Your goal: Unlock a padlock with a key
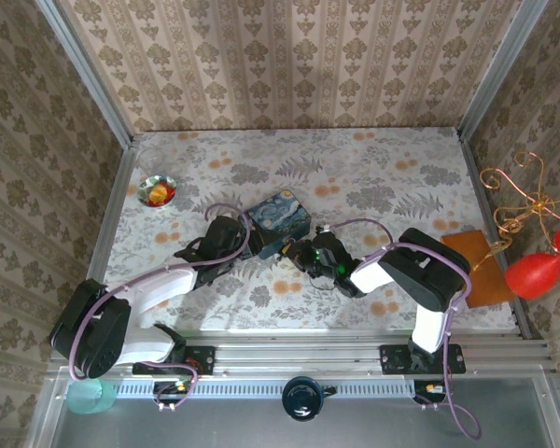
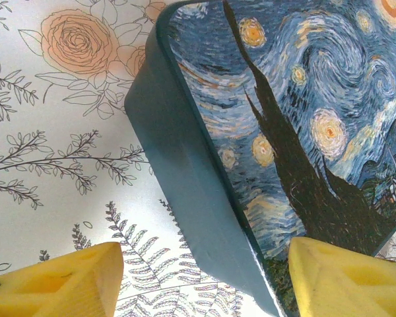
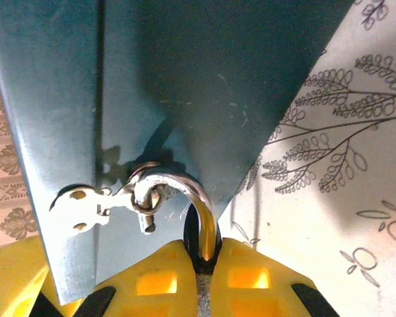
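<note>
The right gripper is clenched. Its two yellow fingers press together on the padlock. The dark body is almost hidden between them, so mainly the pale shackle comes out, curving up and to the left. On the shackle sits a little ring, and on the ring a flat metal piece with holes. I judge it is the latch plate of the tin. Just behind stands the dark wall of the tin, and the padlock sits close against it, near one corner.

The left gripper is released, with its fingers wide on both sides of a corner of the tin. The table shows between one finger and the tin wall. Whether the other finger touches the painted lid, I cannot tell. In the top view both grippers meet at the near side of the tin.

I think the step in hand is to hold the lock ready for the key. To do this well, the right clamp should be firm on the body and not on the shackle, because the shackle must be free to spring. The keyhole should face away from the tin wall. The left gripper should take the key by its head and line it up with the hole before pushing. A slanted entry may jam, or push the small lock out of the grip.
</note>
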`<state>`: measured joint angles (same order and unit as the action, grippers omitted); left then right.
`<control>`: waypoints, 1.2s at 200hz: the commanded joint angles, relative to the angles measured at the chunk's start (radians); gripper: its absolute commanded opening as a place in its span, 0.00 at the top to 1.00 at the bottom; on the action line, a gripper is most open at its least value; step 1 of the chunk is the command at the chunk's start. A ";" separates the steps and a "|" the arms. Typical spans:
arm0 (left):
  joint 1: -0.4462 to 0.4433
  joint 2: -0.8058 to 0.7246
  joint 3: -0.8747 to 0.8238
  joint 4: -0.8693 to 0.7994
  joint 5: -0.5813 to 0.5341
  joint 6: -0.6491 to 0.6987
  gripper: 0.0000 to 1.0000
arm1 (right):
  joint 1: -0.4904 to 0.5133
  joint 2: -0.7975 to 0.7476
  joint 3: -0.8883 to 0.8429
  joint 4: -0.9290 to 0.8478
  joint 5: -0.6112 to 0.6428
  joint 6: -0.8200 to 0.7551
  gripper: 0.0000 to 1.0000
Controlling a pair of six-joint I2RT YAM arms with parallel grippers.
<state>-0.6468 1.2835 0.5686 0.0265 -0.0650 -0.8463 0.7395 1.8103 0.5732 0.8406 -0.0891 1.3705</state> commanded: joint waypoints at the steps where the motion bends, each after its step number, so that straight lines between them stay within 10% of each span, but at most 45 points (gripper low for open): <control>1: -0.001 0.019 -0.016 -0.055 -0.022 -0.013 0.33 | -0.022 -0.054 -0.008 -0.042 0.017 0.029 1.00; 120: -0.010 0.039 0.013 -0.065 -0.023 -0.008 0.33 | -0.053 -0.059 0.036 -0.378 -0.002 0.055 1.00; 240: -0.017 0.075 0.041 -0.044 -0.009 0.003 0.32 | -0.115 -0.144 -0.022 -0.157 -0.106 0.105 1.00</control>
<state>-0.6613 1.3563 0.5919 -0.0231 -0.0761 -0.8528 0.6243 1.7191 0.5648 0.6685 -0.1883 1.4502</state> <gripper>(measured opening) 0.675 0.097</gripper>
